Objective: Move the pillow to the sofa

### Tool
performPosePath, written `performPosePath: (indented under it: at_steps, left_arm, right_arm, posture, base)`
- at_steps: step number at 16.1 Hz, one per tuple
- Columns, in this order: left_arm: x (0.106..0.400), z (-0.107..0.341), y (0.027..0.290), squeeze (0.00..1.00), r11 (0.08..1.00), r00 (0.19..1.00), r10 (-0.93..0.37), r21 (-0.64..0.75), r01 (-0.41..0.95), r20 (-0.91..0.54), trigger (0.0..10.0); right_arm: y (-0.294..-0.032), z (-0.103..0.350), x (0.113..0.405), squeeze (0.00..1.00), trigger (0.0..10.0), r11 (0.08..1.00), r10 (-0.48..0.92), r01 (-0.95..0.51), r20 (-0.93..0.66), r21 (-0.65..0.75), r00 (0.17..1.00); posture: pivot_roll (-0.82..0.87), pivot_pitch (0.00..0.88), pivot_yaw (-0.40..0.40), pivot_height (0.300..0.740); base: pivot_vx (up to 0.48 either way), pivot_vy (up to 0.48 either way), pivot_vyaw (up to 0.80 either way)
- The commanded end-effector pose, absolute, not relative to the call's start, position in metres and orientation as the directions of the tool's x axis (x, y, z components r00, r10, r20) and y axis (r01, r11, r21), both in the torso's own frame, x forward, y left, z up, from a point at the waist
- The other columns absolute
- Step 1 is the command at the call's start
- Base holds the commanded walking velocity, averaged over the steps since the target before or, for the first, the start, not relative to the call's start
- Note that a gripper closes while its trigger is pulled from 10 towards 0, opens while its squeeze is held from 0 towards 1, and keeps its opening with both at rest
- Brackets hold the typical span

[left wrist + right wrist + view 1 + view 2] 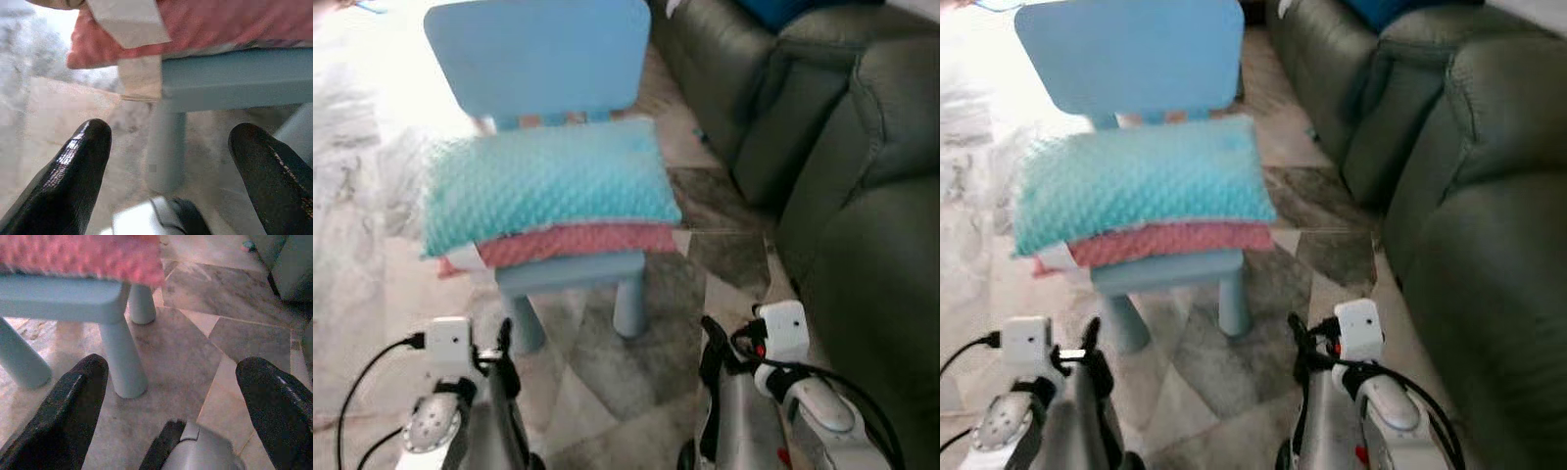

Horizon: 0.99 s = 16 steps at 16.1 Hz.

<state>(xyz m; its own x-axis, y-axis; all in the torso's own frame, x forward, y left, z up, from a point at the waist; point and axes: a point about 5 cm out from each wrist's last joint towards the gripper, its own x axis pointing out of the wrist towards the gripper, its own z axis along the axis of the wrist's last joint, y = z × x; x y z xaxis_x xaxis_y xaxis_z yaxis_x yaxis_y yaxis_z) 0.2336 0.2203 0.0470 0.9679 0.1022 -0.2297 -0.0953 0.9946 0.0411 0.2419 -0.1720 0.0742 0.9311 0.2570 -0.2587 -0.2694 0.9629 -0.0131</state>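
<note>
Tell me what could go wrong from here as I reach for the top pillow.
1. The teal pillow lies on a pink pillow; a low grasp may drag both off.
2. The light blue chair looks small and light, so a push could tip it.
3. Both open end effectors, left and right, sit below seat level and may hit the seat edge when rising.
</note>
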Motion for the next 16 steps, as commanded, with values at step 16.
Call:
performPosePath:
  at_steps: [16]
  left_arm:
    - [0.323, 0.190, 0.280, 0.00, 0.916, 0.890, 0.388, 0.012, -0.402, 0.240, 10.0]
  right_arm:
    - [-0.163, 0.212, 0.355, 0.00, 10.0, 0.912, 0.405, -0.410, 0.156, 0.002, 0.901]
  posture:
    - [-0.07, 0.139, -0.009, 0.320]
  base:
    - [0.000, 0.000, 0.00]
